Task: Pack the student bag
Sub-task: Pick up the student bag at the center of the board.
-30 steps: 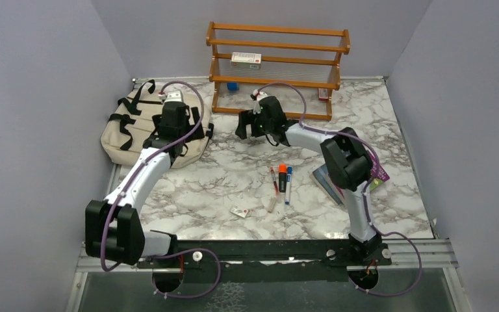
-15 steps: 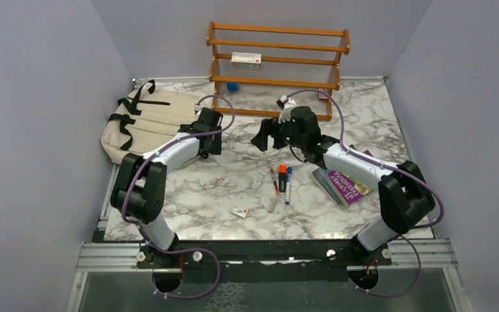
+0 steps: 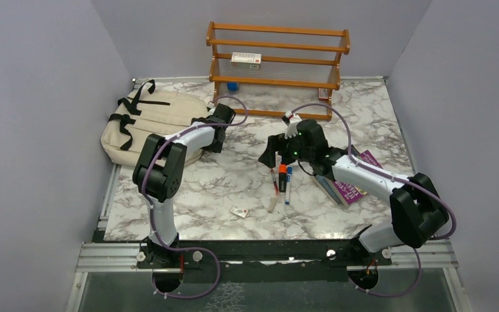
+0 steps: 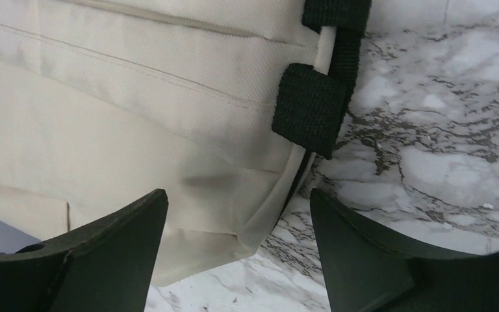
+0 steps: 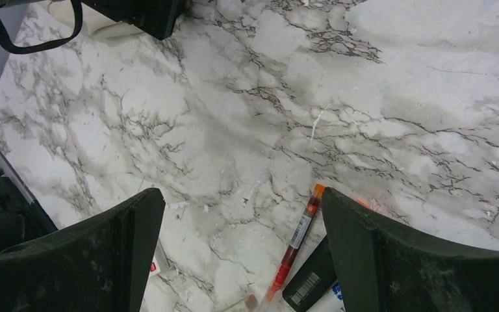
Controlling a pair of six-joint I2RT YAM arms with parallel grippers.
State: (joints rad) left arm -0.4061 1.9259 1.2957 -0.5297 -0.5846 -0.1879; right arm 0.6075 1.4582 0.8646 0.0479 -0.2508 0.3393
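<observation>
Packing has hardly begun, by my judgement: everything I can see lies outside the student bag [image 3: 140, 127]. Nearest me on the surface [image 3: 221, 188] is a small white card [image 3: 239, 211]. Just beyond it are a red pen [image 5: 297, 240], an orange marker [image 3: 282, 174] and a blue marker [image 3: 288, 179], close together. A purple book [image 3: 353, 185] lies to their right.

My right gripper [image 5: 237, 214] hangs over the pens with its fingers spread wide, holding nothing.

Farther off to the left, my left gripper [image 4: 237, 208] is also spread. Its fingers straddle the bag's right edge beside a black strap tab [image 4: 308, 107], not pinching it.

The bag lies flat at the far left of the surface, straps up. I see no opening, so I cannot tell what is inside.

At the back, the wooden rack [image 3: 279, 30] holds a white box [image 3: 245, 60] on a middle shelf and a small blue item [image 3: 232, 86] lower down.

What is left, I judge: open the bag, then load it all.
</observation>
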